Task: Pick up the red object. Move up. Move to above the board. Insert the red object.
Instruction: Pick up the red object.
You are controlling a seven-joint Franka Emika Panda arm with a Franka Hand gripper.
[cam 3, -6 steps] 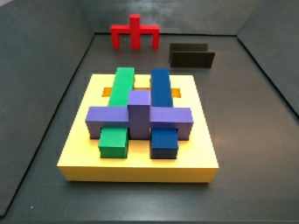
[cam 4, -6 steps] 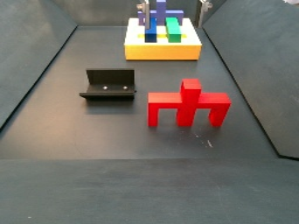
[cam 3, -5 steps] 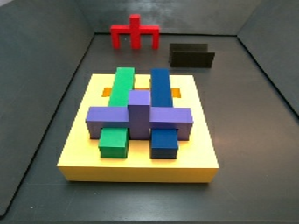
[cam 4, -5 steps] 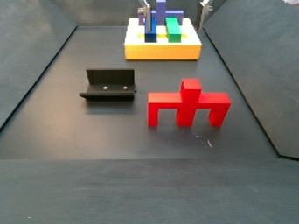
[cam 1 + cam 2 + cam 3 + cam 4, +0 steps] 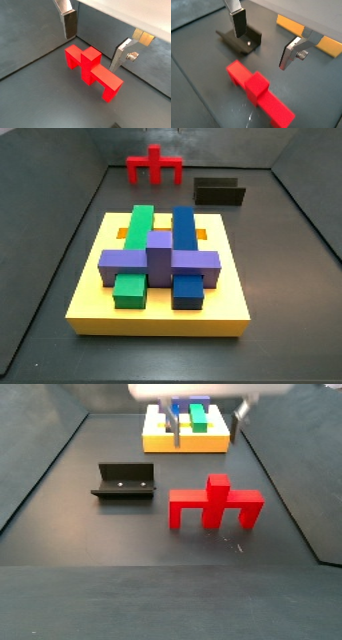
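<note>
Above the red object (image 5: 90, 70), gripper (image 5: 93, 42) hangs spread and empty; probably pre-grasp, next descend and straddle its stub.

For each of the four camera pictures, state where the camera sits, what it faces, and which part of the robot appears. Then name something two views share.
Wrist view: above the floor, looking down on the red object; open gripper fingers show.
Wrist view: looks down on the red object and fixture; gripper fingers show.
Side view: at the board end, facing the far red object; gripper fingertips just visible at the top edge.
Side view: opposite end, red object near, board far; gripper at top.
Both side views share the fixture.
</note>
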